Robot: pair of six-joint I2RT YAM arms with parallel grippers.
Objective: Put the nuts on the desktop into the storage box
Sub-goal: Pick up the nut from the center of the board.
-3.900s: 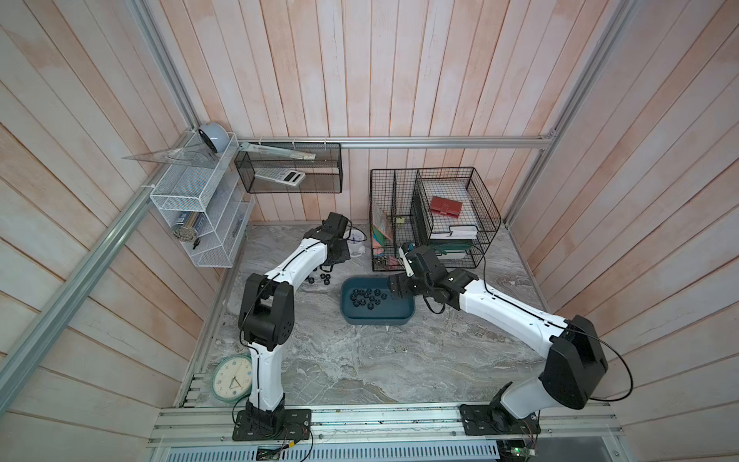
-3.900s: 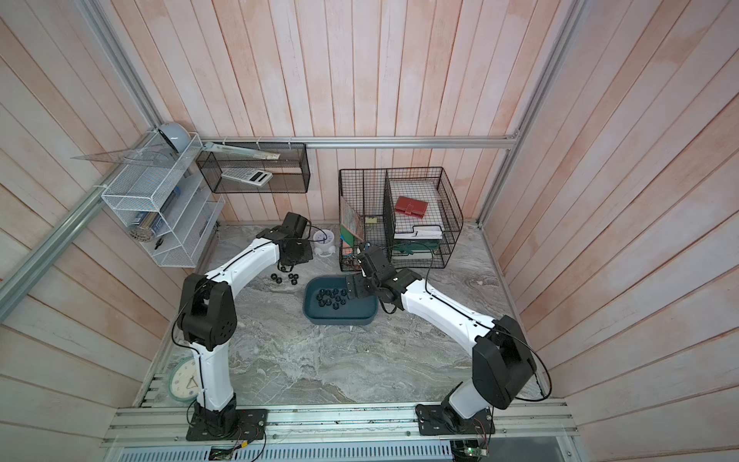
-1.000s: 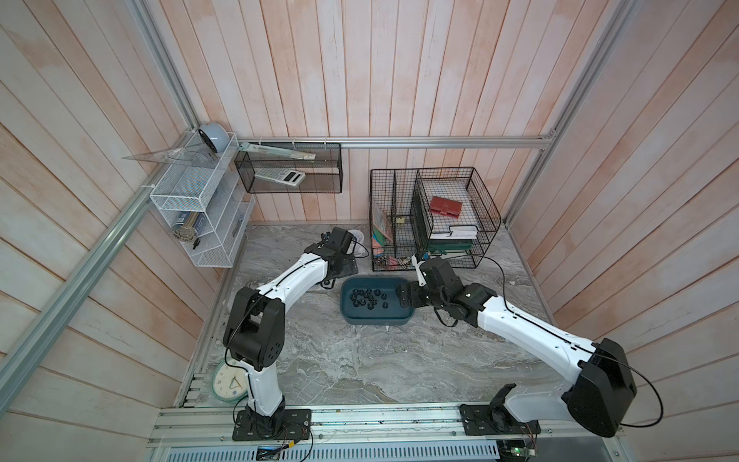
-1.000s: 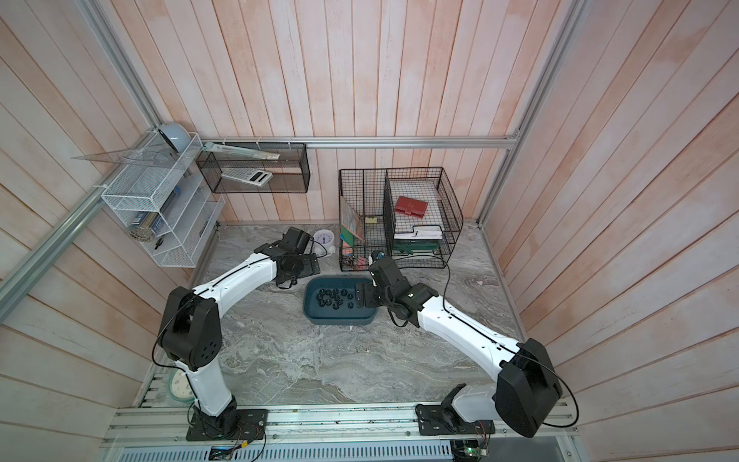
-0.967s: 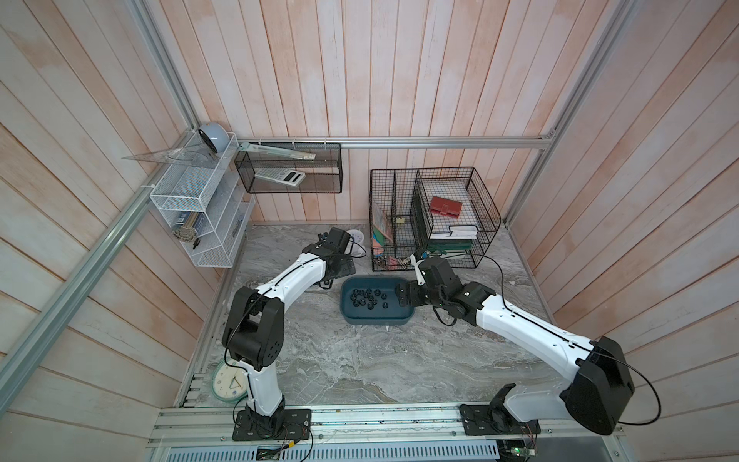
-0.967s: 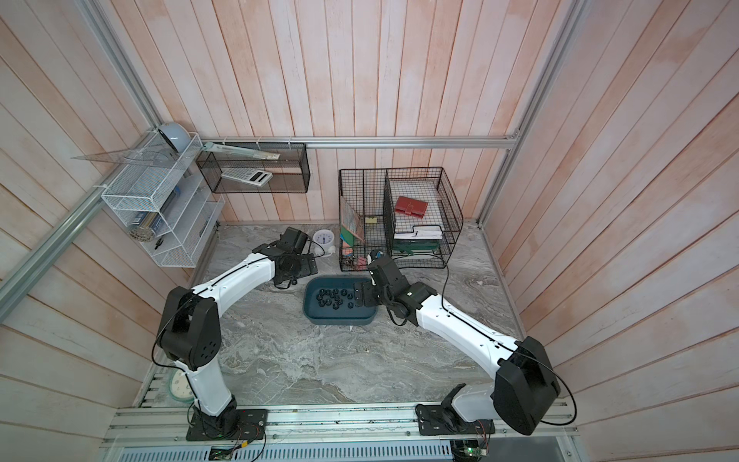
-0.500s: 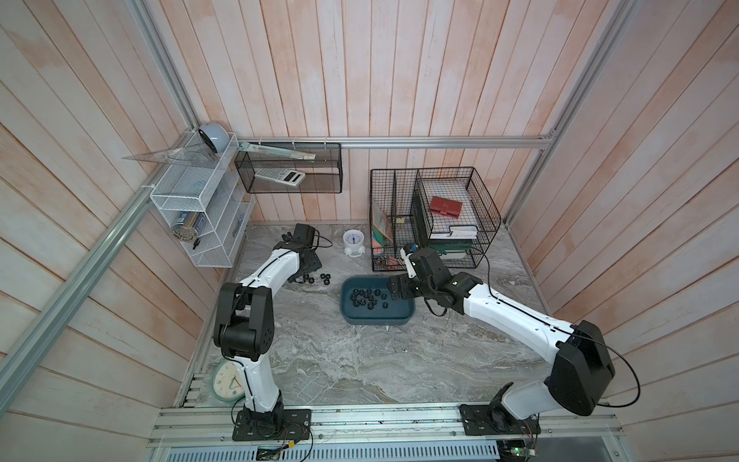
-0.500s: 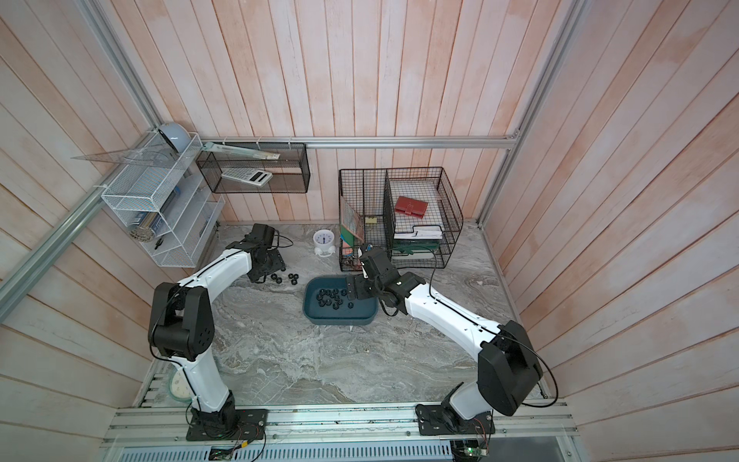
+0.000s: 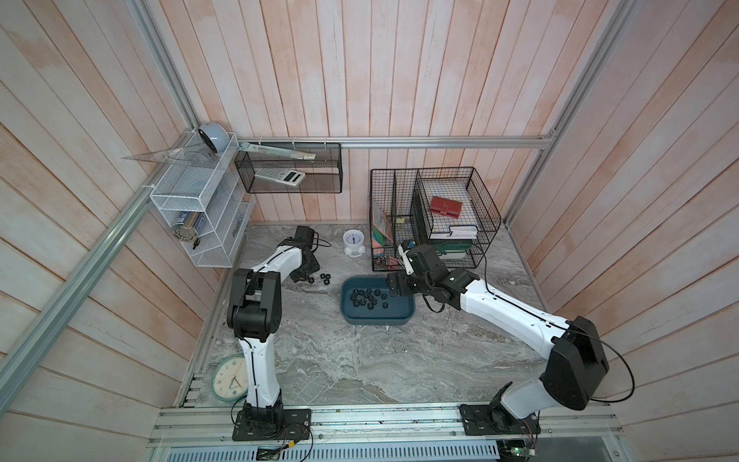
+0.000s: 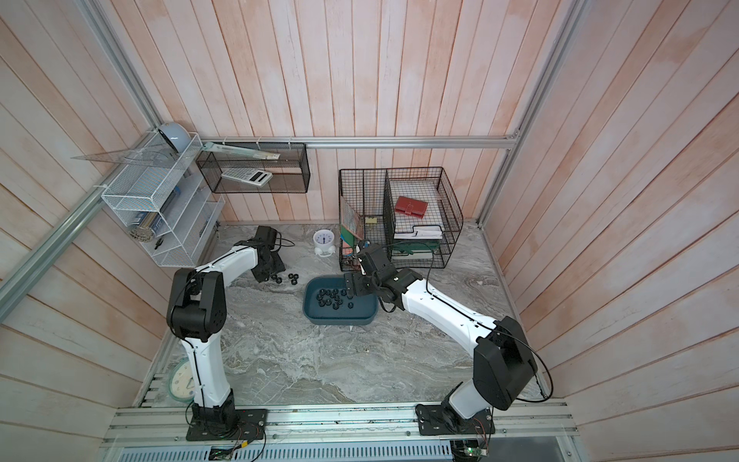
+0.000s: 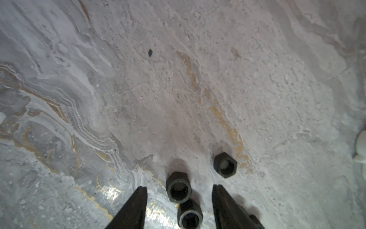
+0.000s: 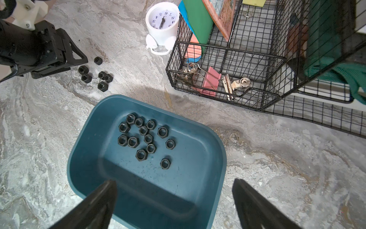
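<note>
Room: pale wood-plank walls round a grey marbled counter (image 9: 360, 360), bare at the front.

Item, storage box (image 9: 376, 319): mid-counter, with a dozen or so nuts (image 12: 142, 130) lying in it.

Item, right end effector (image 12: 174, 183): jaws wide apart and empty, hanging over one end of the box. We judge it could nudge the box or block the other arm's drop.

Item, loose nuts (image 12: 103, 86): six on the counter, left of the box and slightly farther back.

Item, left end effector (image 11: 179, 189): jaws apart, astride two of them lying in line, touching neither. Risk, in our view: a squeeze catches both, or pinches one askew and flicks it away. A third nut (image 11: 225, 165) near one finger may be knocked.

Farthest: white clock (image 12: 162, 21) and wire baskets (image 9: 436, 224).
</note>
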